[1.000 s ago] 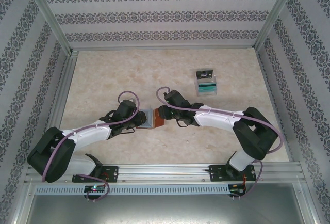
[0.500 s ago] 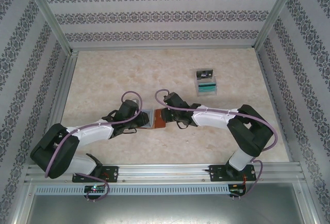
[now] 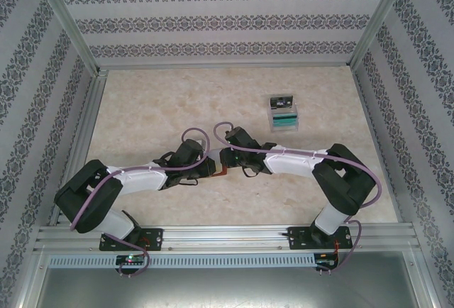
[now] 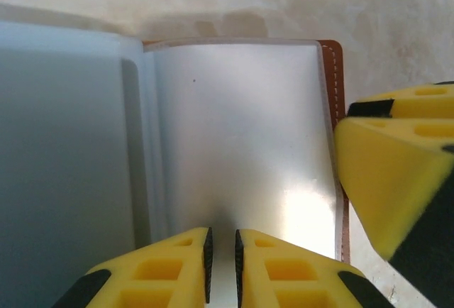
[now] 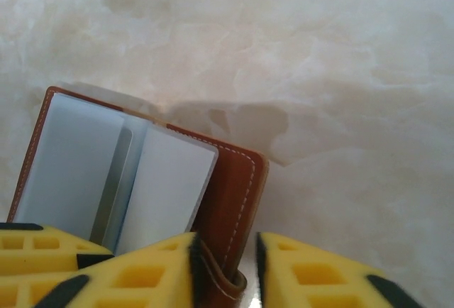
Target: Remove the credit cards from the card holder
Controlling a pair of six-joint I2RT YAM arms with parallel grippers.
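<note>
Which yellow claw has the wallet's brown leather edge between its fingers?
The right gripper: its jaws straddle the card holder at its leather edge; the left gripper is over a pale panel.

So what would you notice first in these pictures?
The left arm and the right arm meet nose to nose at the middle of the table. Between them is the card holder, open, reddish-brown leather with blue-grey panels; the right end effector straddles its cover edge while the left end effector sits at a panel's edge. Toward the far right sits a small clear case with something teal.
</note>
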